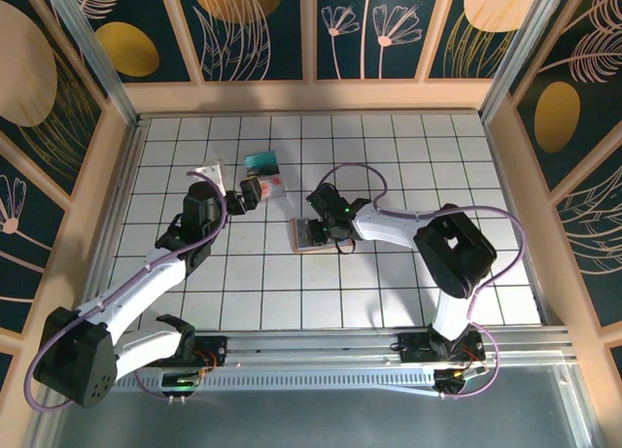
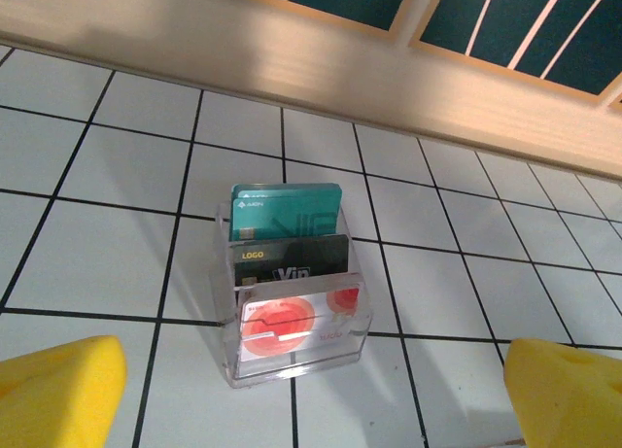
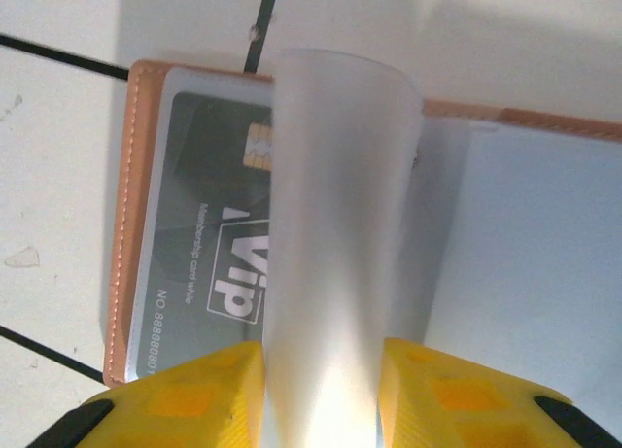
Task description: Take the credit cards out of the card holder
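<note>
My right claw pinches a pale frosted plastic strip; card or flap, I cannot tell. Right under it lies the open tan-pink leather card holder with a dark grey plastic credit card. I should pull slowly, straight. My left claw is spread wide.

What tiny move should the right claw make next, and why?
Probably peel the frosted flap pinched in the right gripper back a little: it stands across the grey VIP card, which sits tucked in the open card holder, so the card cannot be grasped yet.
</note>
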